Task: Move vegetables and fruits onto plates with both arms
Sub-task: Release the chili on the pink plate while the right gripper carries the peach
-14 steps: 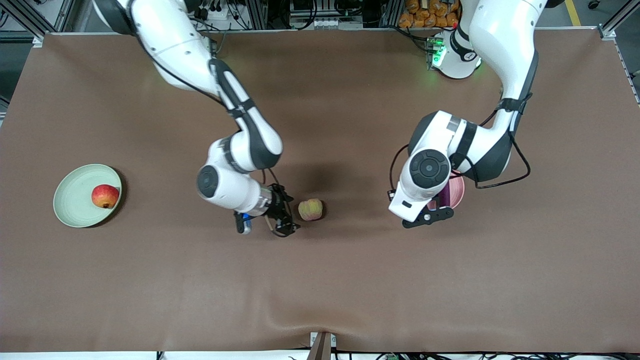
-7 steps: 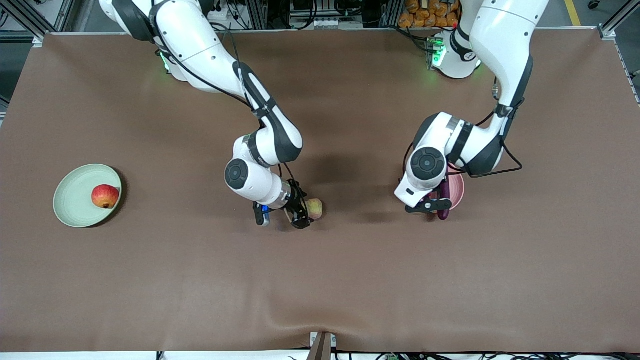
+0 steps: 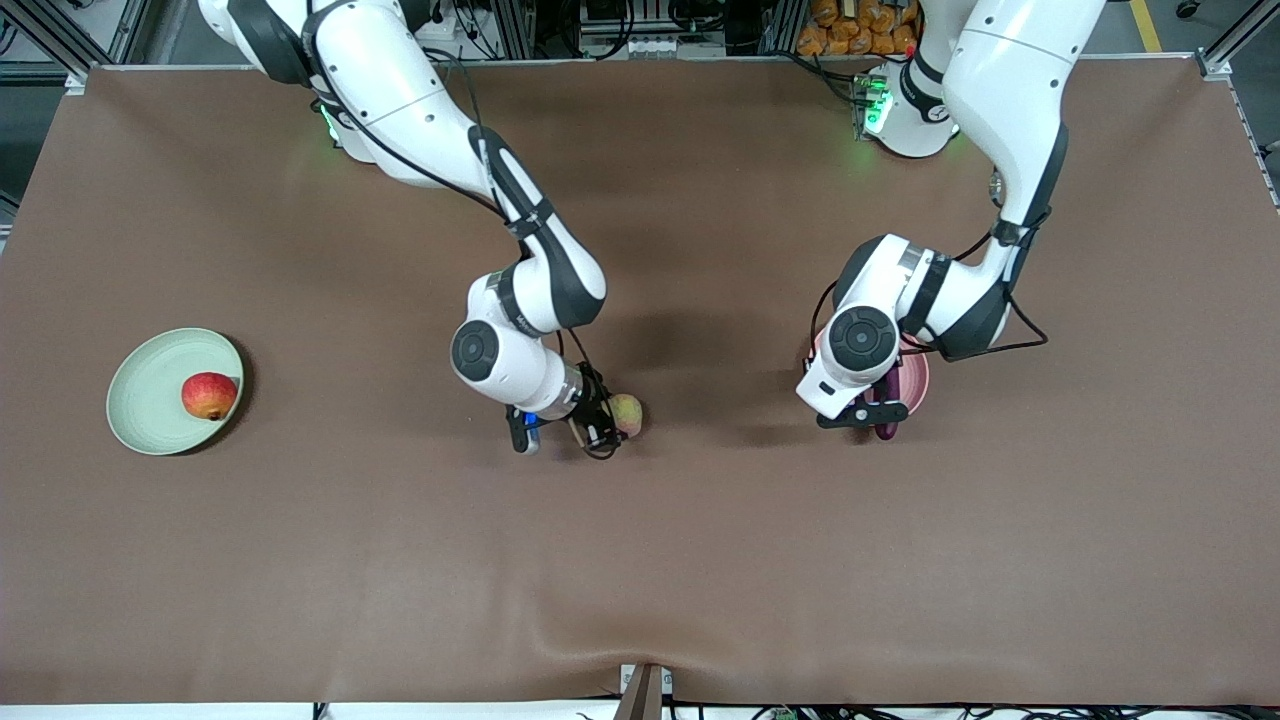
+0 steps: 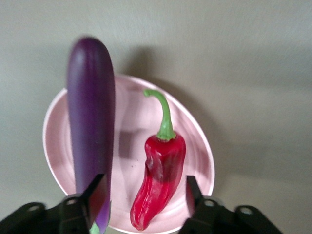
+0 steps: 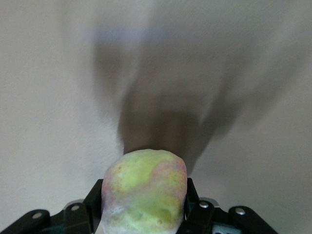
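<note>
- My right gripper [image 3: 601, 432], low at mid-desk, pinches the small round yellow-green fruit with a pink blush [image 5: 145, 192] between its fingers [image 5: 95, 204].
- My left gripper [image 4: 142, 202], fingers spread, hangs over the round matte pink plate [image 4: 197, 146]; the wrinkled red chili pepper [image 4: 160, 181] lies in it, the long glossy purple eggplant [image 4: 90, 122] across its rim.
- The red fruit [image 3: 209, 395] sits in the pale green plate [image 3: 150, 385] toward my right arm's end of the brown cloth-covered desk [image 3: 640, 560].
</note>
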